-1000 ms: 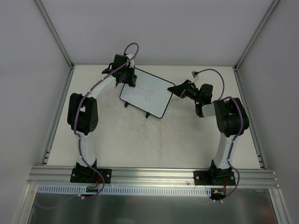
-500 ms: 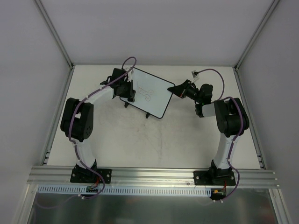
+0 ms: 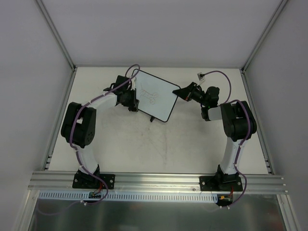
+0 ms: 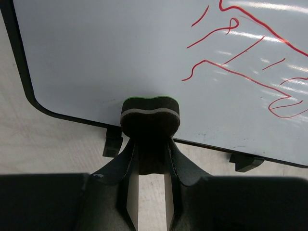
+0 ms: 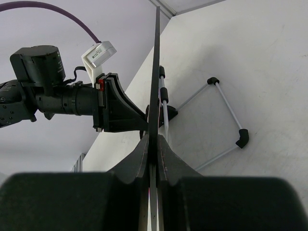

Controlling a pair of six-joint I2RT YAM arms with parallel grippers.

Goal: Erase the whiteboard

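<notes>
Overhead view: the whiteboard (image 3: pixel 156 98) sits on the table (image 3: pixel 144 144) at about 12 o'clock from the table's centre, turned askew to the table edges. A bone-shaped line drawing (image 3: pixel 150 95) is visible on its face.

Left gripper (image 3: pixel 131 98): at the board's 8 o'clock corner. Wrist view shows the claw (image 4: pixel 150 144) clamped on an eraser (image 4: pixel 150 115), which has a dark pad, a pale band and a green top edge. The eraser meets the whiteboard (image 4: pixel 120 53) at its lower black frame. Red lines (image 4: pixel 240 53) run at 2 o'clock from the eraser, apart from it. Two black feet (image 4: pixel 112 142) (image 4: pixel 244 162) show below the frame, at 7 and 4 o'clock from the eraser.

Right gripper (image 3: pixel 179 92): at the board's 2 o'clock corner. Its wrist view shows the board edge-on (image 5: pixel 155 72), a thin dark line rising to 12 o'clock, with the fingers (image 5: pixel 144 149) together on that edge, one on each face. A pale wire frame with black caps (image 5: pixel 226 120) lies at 3 o'clock of the board. The left arm's wrist (image 5: pixel 53 96) faces the board from 9 o'clock.
</notes>
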